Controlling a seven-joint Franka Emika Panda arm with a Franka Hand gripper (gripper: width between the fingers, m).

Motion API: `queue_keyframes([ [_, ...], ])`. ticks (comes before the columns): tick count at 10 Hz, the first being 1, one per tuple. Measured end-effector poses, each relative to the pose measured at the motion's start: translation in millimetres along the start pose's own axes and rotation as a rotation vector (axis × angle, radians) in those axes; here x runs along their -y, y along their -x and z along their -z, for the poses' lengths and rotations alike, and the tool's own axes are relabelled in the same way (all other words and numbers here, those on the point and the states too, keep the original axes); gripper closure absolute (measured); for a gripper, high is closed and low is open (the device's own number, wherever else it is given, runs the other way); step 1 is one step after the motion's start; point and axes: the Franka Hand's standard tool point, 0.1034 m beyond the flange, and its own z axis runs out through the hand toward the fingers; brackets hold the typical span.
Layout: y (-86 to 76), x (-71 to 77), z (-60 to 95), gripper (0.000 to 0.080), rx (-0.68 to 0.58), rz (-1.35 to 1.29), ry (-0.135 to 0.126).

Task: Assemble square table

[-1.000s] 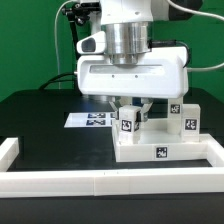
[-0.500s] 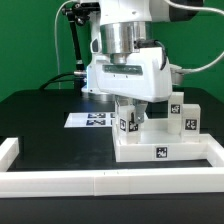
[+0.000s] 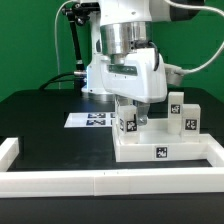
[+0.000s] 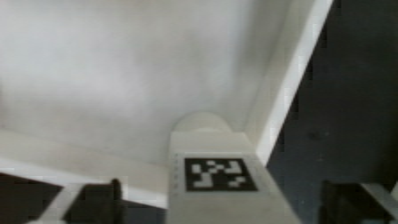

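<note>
I see the gripper [image 3: 133, 112] down over the square table top [image 3: 160, 152], which lies on the black table [image 3: 40, 120] against the white border rail [image 3: 100, 181], near the corner on the exterior view's right. A tagged leg [image 3: 127, 124] stands upright on the top at its corner toward the exterior view's left, and the gripper sits right above it. In the wrist view I look down on that leg [image 4: 217, 165], its black-and-white tag facing the camera, with the dark fingers [image 4: 95, 203] standing well apart on either side of it, clear of its sides; I read them as spread, not pinching the leg. Two more tagged legs [image 3: 183, 113] stand upright on the top at its near and far corners toward the exterior view's right. The marker board [image 3: 88, 119] lies flat on the table behind the table top, toward the exterior view's left.
</note>
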Motion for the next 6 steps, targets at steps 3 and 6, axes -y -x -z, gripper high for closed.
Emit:
queue_keyframes([
  [3, 0.3, -1.9, 1.2, 0.0158, 0.012, 0.290, 0.008],
  [6, 5.6, -4.0, -0.8, 0.0151, 0.025, 0.630, 0.034],
])
